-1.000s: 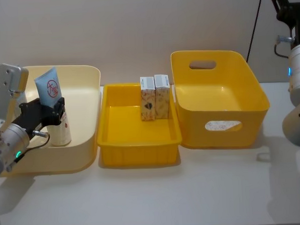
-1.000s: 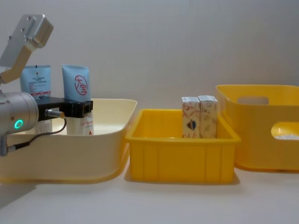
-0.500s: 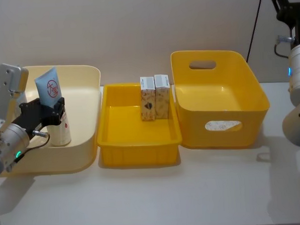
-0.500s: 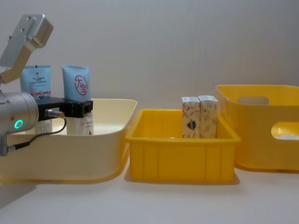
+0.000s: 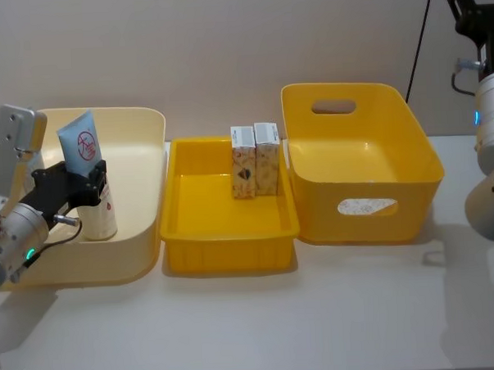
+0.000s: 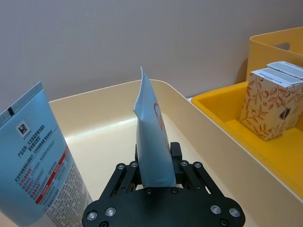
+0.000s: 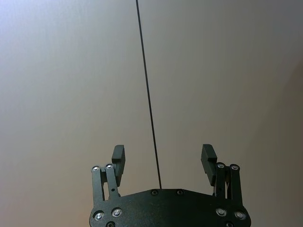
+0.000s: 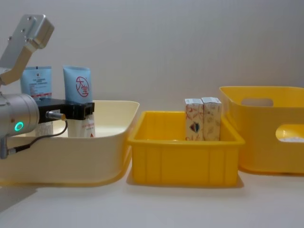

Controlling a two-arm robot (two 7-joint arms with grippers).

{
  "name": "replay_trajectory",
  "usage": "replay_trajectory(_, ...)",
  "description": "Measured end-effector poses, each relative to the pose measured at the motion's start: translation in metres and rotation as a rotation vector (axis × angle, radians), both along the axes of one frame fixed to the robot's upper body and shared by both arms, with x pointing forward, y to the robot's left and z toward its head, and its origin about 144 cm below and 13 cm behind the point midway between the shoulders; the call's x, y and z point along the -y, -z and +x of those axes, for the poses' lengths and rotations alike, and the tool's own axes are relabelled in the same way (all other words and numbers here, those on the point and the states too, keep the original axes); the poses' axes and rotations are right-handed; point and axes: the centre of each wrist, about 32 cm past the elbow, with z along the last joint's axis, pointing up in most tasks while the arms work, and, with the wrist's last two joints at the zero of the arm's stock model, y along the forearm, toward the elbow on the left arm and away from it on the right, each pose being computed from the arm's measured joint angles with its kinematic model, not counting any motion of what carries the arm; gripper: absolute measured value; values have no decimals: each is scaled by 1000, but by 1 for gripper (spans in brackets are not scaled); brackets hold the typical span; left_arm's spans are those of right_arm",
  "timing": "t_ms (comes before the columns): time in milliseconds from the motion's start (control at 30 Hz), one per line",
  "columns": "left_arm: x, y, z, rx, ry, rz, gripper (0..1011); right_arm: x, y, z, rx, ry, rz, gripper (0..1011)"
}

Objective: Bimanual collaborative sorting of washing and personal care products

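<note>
Blue tube (image 5: 83,147), is it sorted?
Not yet, I think. It stands in the cream bin (image 5: 141,117), left hand (image 5: 93,180) clamped on it. Cartons (image 5: 255,158) sit in the middle bin (image 5: 227,253). Right hand (image 7: 163,160) hangs high, spread apart.

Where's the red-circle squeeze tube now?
In the head view the squeeze tube stands upright in the cream bin on the robot's left, held by the left gripper, beside a second tube.

Two small white-beige cartons (image 5: 244,173) with orange leaf print stand upright and touching, side by side, at the back of the middle yellow bin (image 5: 225,239). Two light-blue and white tubes with red print stand crimp-up in the cream bin (image 5: 143,157). One tube (image 8: 77,88) is clamped in the left pincer (image 8: 80,110), the other (image 8: 36,83) is just beside it.
</note>
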Motion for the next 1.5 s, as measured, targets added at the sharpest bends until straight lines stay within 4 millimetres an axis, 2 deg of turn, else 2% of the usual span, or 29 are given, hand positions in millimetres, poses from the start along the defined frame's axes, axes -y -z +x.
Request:
replay_trajectory(867, 0, 0, 0, 0, 2, 0, 311, 0, 0, 0, 0, 0, 0, 1001)
replay_trajectory(1167, -7, 1, 5, 26, 30, -2, 310, 0, 0, 0, 0, 0, 0, 1001)
replay_trajectory(1500, -19, -13, 18, 124, 72, -27, 310, 0, 0, 0, 0, 0, 0, 1001)
